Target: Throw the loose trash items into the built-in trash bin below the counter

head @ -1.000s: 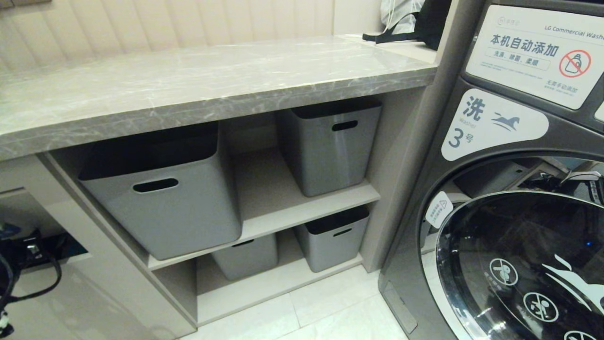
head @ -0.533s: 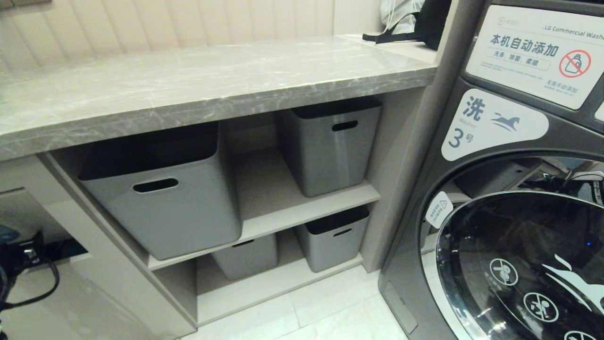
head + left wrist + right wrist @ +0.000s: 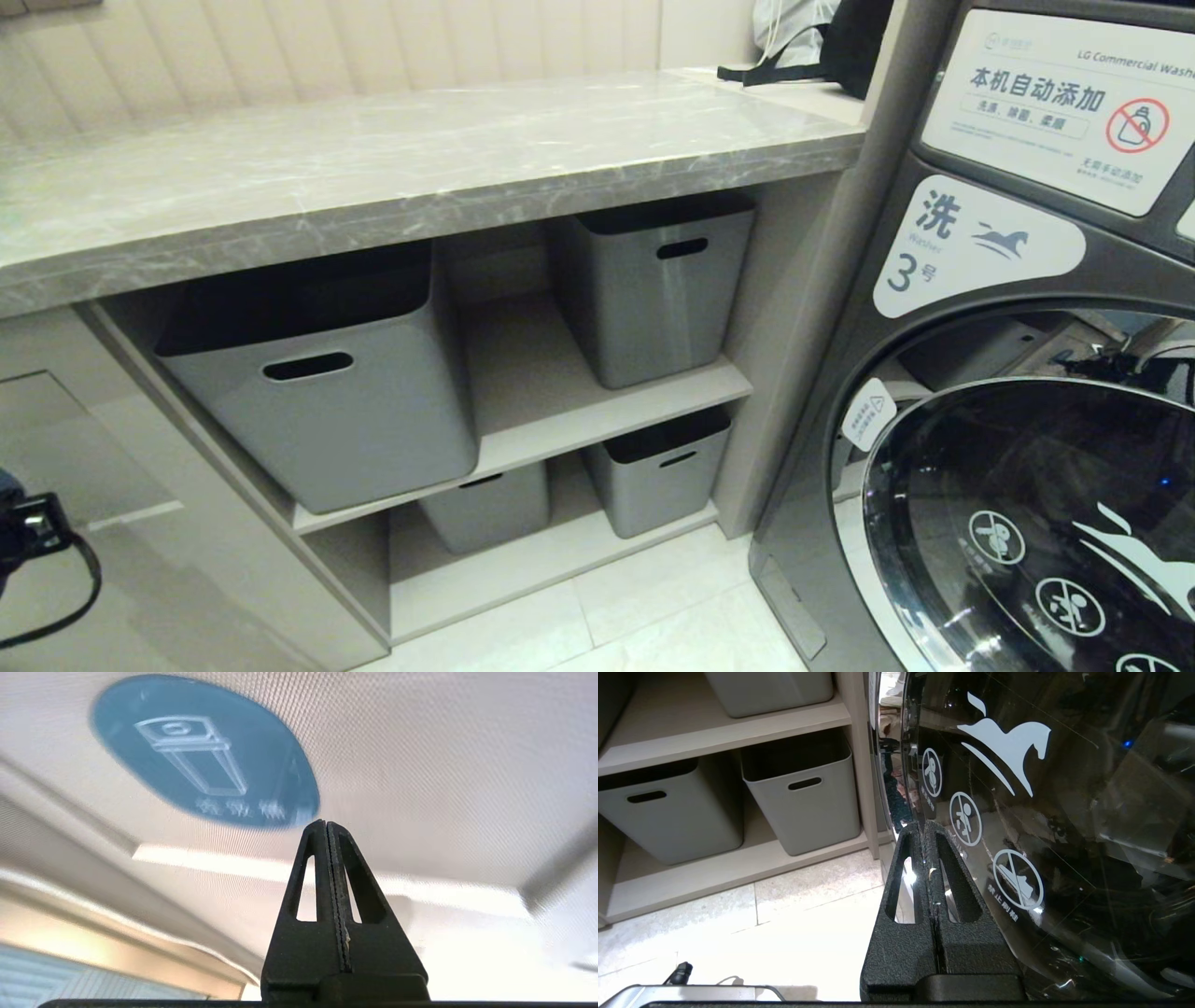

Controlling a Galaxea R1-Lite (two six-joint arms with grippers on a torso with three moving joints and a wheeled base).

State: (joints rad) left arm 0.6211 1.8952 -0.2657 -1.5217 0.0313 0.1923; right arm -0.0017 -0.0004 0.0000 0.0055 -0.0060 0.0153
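Note:
The built-in trash bin shows as a beige flap panel (image 3: 420, 765) with a dark blue oval sticker (image 3: 205, 751) bearing a pale bin icon. My left gripper (image 3: 325, 823) is shut with nothing between its fingers, its tip just below the sticker. In the head view the flap (image 3: 65, 439) lies flush under the counter at the far left, and only the left arm's black wrist (image 3: 33, 527) shows at that edge. No loose trash items are in view. My right gripper (image 3: 923, 825) is shut and empty, parked low beside the washer door (image 3: 1064, 812).
A marble counter (image 3: 373, 168) runs above open shelves with several grey tubs, the nearest a large one (image 3: 327, 401). A washer (image 3: 1027, 513) fills the right side. A black bag (image 3: 840, 47) lies at the counter's back right. Pale floor tiles (image 3: 653, 607) lie below.
The left arm has drawn back down and to the left in the head view. The dark slot seen at the flap's edge earlier is gone; the flap now lies shut.

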